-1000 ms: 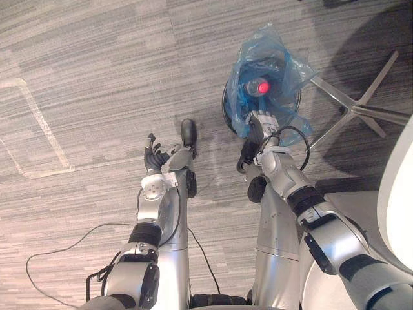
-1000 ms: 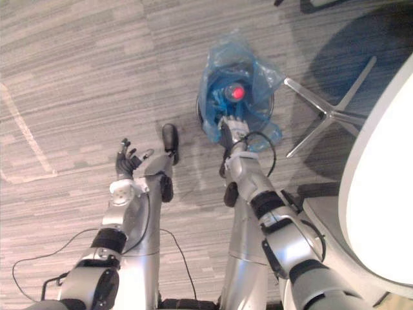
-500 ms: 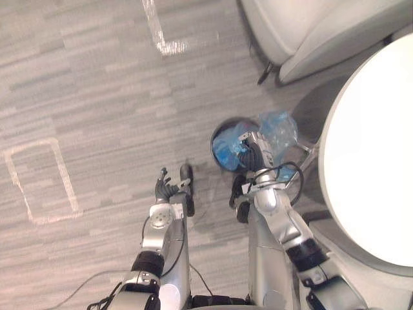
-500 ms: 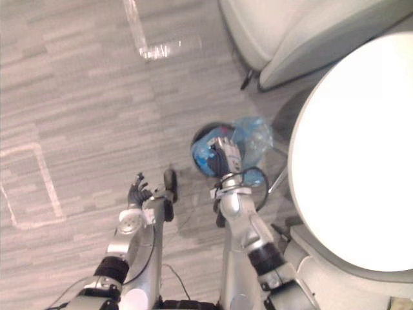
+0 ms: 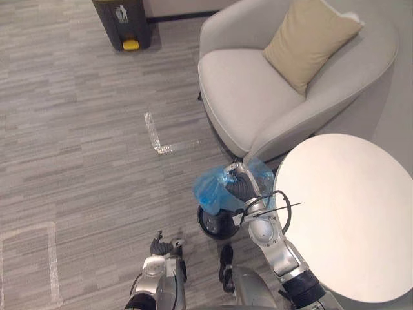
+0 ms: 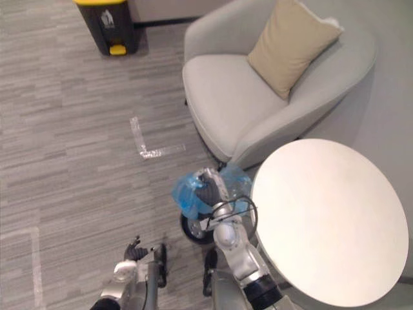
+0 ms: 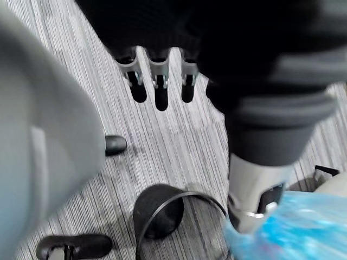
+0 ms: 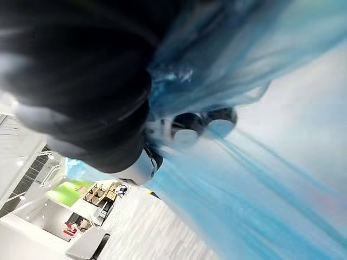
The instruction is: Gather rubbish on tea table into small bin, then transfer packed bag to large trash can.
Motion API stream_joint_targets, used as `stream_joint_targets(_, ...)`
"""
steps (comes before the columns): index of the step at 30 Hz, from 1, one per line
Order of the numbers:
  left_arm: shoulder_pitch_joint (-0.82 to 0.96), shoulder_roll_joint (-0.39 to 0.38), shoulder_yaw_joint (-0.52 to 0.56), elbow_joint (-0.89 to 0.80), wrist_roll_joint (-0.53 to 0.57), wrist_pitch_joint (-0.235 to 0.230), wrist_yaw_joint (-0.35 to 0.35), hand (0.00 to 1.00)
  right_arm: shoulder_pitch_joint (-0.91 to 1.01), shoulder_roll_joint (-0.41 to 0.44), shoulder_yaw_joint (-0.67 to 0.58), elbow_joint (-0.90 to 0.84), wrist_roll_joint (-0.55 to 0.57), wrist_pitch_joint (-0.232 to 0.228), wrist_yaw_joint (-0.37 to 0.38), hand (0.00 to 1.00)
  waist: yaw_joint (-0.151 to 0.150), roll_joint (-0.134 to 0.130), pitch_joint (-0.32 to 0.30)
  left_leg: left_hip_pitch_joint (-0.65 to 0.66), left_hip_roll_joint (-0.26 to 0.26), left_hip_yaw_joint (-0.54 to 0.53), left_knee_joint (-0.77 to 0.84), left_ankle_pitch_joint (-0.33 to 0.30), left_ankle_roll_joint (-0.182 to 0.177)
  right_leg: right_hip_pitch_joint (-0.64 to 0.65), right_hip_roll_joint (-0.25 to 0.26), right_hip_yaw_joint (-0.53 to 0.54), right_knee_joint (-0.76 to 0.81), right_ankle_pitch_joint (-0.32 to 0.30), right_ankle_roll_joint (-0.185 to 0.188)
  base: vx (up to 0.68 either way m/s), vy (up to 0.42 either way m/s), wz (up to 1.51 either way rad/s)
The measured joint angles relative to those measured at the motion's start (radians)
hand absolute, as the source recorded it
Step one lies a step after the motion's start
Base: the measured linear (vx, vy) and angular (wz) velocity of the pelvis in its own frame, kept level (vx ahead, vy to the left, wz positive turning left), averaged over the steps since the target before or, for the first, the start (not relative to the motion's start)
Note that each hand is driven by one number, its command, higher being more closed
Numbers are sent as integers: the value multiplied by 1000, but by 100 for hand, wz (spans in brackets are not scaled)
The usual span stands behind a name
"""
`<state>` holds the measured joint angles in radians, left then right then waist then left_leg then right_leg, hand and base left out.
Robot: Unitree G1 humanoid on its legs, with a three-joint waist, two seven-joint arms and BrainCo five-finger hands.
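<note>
My right hand (image 5: 241,188) is shut on the gathered top of a blue plastic bag (image 5: 209,191). The bag hangs just above the small black bin (image 5: 213,226), which stands on the floor beside the round white tea table (image 5: 342,213). In the right wrist view the blue film (image 8: 255,179) wraps around my curled fingers (image 8: 201,124). My left hand (image 5: 161,247) hangs low to the left of the bin, fingers (image 7: 157,89) relaxed and holding nothing. The large dark trash can (image 5: 122,22) with a yellow pedal stands far off across the floor.
A grey armchair (image 5: 258,97) with a tan pillow (image 5: 308,40) stands just beyond the tea table and the bin. White tape marks (image 5: 157,139) lie on the grey carpet between me and the trash can.
The camera has swung up, bringing the armchair, table and trash can into view. My right hand has lifted the blue bag up out of the small bin.
</note>
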<state>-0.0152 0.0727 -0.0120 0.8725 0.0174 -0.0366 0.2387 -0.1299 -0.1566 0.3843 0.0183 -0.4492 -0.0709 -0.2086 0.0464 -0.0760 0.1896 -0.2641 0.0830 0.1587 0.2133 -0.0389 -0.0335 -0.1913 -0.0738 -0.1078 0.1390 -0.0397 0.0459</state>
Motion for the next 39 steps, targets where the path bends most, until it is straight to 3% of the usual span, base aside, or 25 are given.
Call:
stream_joint_targets(3,52,31,-43,-128,0,-3,-7,0,4,-23,0,0,31,-6,19,100,1,7,-28,64,-12,0,-68,12,-1,48,-3,8,-42,12,5,61,17,-8)
stream_joint_targets(9,178,73,-110,-528,2,-52,-33,0,4,-115,5,-10,100,-48,57,100,4,22,-85,146,-33,0,-176,39,0,95,-9,25,-90,27,12,16,19,-6)
stream_joint_targets(15,199,136,-133,-729,2,-97,-52,0,-18,-205,6,-107,147,-78,82,100,4,39,-107,196,-45,2,-243,66,5,122,-12,32,-117,38,16,28,12,-4)
stream_joint_targets(27,64,145,-312,-770,-22,-117,-128,0,-109,-208,66,-207,254,-117,119,100,-13,51,-152,271,-61,62,-317,85,14,129,-12,99,-110,45,28,6,29,-15)
stream_joint_targets(34,-12,141,-352,-772,-18,-117,-128,0,-150,-198,117,-232,296,-119,123,100,-39,66,-174,284,-65,109,-317,85,15,116,-5,154,-111,62,29,-35,9,-22)
stream_joint_targets(39,-66,136,-383,-751,56,-116,-122,0,-185,-155,174,-248,347,-121,133,100,-43,76,-189,294,-68,134,-317,86,15,106,-1,188,-112,74,32,-42,-8,-21)
